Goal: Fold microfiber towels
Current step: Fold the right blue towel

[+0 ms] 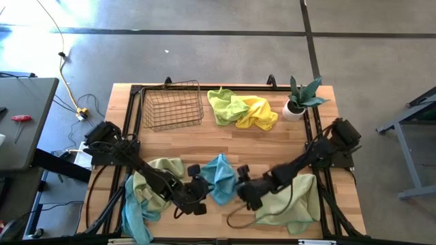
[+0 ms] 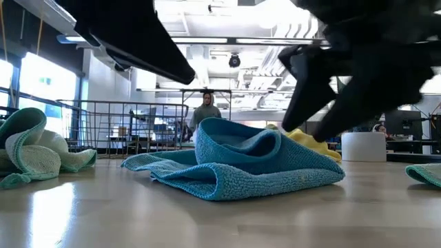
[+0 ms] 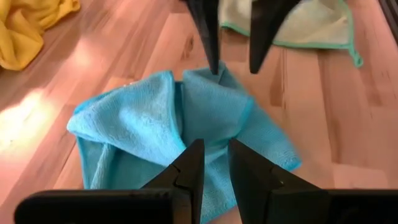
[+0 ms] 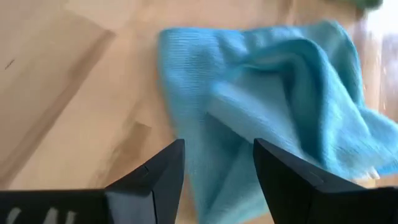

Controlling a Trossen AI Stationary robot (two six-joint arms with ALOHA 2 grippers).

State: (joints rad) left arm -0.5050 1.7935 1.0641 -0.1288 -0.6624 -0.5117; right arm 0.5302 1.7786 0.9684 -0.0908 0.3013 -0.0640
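The blue towel [image 1: 219, 178] lies between both empty, parted end effectors: left [image 1: 197, 194] at 8 o'clock, right [image 1: 244, 185] at 3, nearer.

The bare wood of the table [image 1: 204, 146] between the wire basket [image 1: 173, 105] and the crumpled blue towel [image 1: 219, 178] is open for passage. At the front centre the blue towel is flanked closely by the left gripper [image 1: 199, 187] and the right gripper [image 1: 240, 185], leaving only narrow gaps either side. The sage towels [image 1: 289, 204] cover the front corners, and the lime-and-yellow heap [image 1: 242, 110] and potted plant [image 1: 300, 101] block the far right edge.
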